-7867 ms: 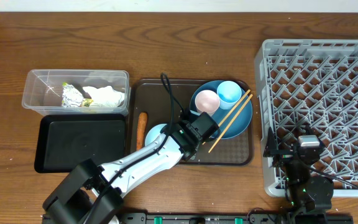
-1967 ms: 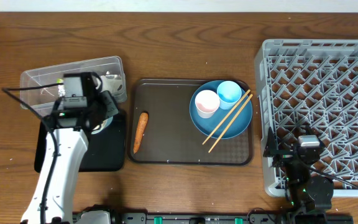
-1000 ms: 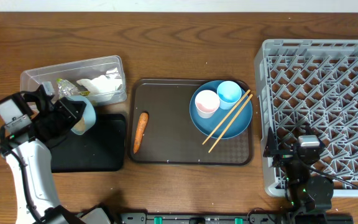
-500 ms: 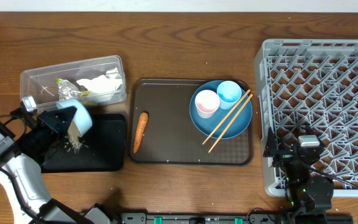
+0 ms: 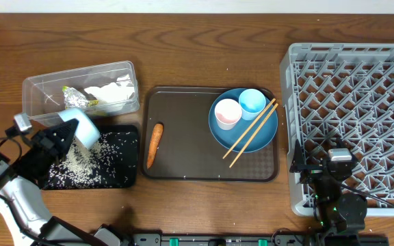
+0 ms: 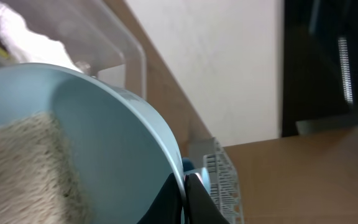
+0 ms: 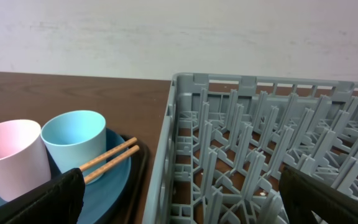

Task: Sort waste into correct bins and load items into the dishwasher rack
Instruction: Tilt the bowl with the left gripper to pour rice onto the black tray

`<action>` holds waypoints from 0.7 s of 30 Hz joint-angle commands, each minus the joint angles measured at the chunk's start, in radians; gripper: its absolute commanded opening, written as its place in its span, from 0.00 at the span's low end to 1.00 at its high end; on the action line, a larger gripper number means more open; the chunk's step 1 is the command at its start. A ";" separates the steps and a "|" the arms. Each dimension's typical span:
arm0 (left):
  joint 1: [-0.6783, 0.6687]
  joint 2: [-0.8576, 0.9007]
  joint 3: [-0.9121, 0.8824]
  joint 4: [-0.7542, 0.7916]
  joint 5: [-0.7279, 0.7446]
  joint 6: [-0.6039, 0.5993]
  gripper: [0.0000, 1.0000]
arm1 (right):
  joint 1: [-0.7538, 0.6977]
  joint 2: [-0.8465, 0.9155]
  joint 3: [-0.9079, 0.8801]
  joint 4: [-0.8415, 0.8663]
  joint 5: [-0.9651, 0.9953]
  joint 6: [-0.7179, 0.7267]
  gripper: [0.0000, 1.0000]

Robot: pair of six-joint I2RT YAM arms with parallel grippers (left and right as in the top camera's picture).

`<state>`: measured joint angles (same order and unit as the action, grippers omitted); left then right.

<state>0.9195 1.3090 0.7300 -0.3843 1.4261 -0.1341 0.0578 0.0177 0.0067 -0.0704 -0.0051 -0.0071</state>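
My left gripper [image 5: 64,135] is shut on the rim of the pale white-blue bowl [image 5: 82,127] and holds it tipped over the black tray [image 5: 130,179]. Loose rice grains [image 5: 91,156] lie spread across that tray. In the left wrist view the jaws [image 6: 185,198] pinch the bowl's rim [image 6: 123,143], and rice [image 6: 23,168] still sits inside. The clear tub [image 5: 40,87] holds the tissue [image 5: 108,93], foil [image 5: 74,101] and wrapper. The carrot [image 5: 154,144] lies on the brown tray. My right gripper [image 5: 333,157] is open and empty over the rack's [image 5: 361,75] front left corner.
The blue plate [image 5: 264,135] on the brown serving tray [image 5: 183,109] carries the pink cup [image 5: 227,113], the light blue cup [image 5: 252,102] and the chopsticks [image 5: 250,134]. The right wrist view shows both cups [image 7: 11,155] [image 7: 73,138] and the rack [image 7: 260,149].
My left arm carried the bowl from the brown tray to the black tray and tipped it. Rice has poured out and now covers much of the black tray.
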 commanded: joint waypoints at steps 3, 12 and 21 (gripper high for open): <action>0.040 0.006 -0.006 -0.003 0.116 0.060 0.06 | -0.011 0.002 -0.001 -0.004 -0.003 0.013 0.99; 0.040 0.008 -0.006 -0.026 0.145 0.062 0.06 | -0.011 0.002 -0.001 -0.004 -0.003 0.013 0.99; 0.040 0.008 -0.006 -0.037 0.145 0.017 0.06 | -0.011 0.002 -0.001 -0.004 -0.003 0.013 0.99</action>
<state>0.9546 1.3094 0.7273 -0.4160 1.5398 -0.1009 0.0578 0.0177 0.0067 -0.0704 -0.0051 -0.0071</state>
